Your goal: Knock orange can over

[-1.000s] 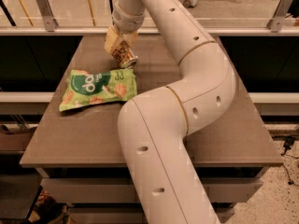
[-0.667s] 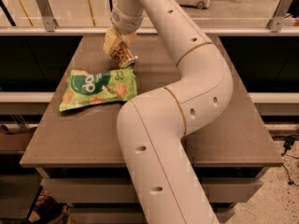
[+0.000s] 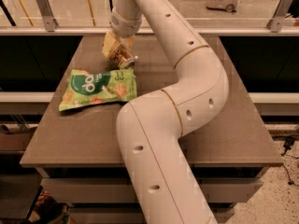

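Observation:
The orange can (image 3: 122, 58) is tilted far over on the brown table (image 3: 224, 115), its silver end pointing to the front right, just behind the green snack bag (image 3: 99, 87). My gripper (image 3: 113, 45) is at the end of the white arm, directly above and against the can's upper left side. Part of the can is hidden behind the gripper.
My large white arm (image 3: 177, 92) crosses the middle of the table from the front edge up to the back left. A railing with metal posts (image 3: 43, 8) runs behind the table. Dark gaps lie on both sides of the table.
The gripper has moved slightly down; the can looks a little more tipped toward the front right. The bag has not moved.

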Available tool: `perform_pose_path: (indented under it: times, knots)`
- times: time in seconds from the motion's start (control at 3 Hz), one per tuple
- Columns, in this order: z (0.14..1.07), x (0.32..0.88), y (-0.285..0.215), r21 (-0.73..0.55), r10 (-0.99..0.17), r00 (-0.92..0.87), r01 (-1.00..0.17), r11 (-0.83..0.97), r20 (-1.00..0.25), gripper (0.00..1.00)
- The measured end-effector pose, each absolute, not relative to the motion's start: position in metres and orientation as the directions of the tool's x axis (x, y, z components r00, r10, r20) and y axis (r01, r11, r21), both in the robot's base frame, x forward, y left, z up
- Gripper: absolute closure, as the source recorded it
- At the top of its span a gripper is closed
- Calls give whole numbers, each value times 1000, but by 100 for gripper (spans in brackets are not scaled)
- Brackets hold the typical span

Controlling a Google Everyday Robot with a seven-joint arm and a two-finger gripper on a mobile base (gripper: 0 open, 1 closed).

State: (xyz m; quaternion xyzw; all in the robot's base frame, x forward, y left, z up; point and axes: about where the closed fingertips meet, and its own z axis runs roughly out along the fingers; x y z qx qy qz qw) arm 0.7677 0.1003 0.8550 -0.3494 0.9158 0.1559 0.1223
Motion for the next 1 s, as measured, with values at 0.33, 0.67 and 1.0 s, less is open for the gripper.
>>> perform_pose_path:
  times: [0.33,0.67,1.0]
  knots:
    - [846,768,104,214,-609,-722,-685,696,-329,100]
    - [840,768,107,225,-615,-718,-691,687,-326,100]
    - [838,774,112,222,-607,-716,-690,688,-344,82]
